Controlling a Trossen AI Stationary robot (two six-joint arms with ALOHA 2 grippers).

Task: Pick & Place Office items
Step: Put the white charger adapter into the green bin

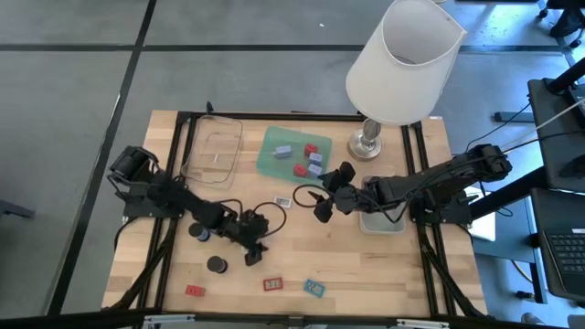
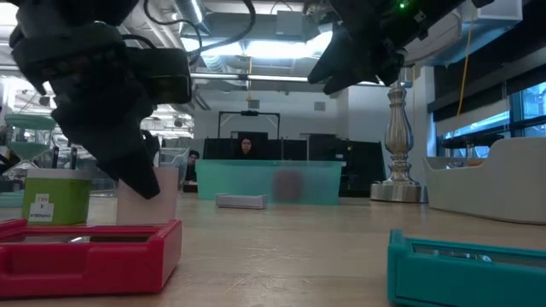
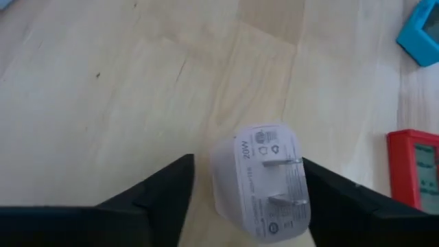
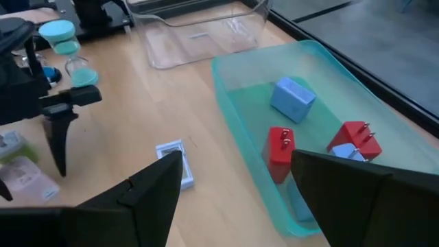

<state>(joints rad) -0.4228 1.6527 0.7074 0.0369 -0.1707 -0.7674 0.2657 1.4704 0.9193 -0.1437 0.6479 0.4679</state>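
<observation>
reaching low over the table (image 1: 366, 274), the left gripper (image 3: 247, 199) has its open fingers on both sides of a white plug (image 3: 264, 180) lying on the wood, while farther off the right gripper (image 1: 322, 206) hangs open beside the green tray (image 4: 343, 82) holding red and blue plugs.
</observation>
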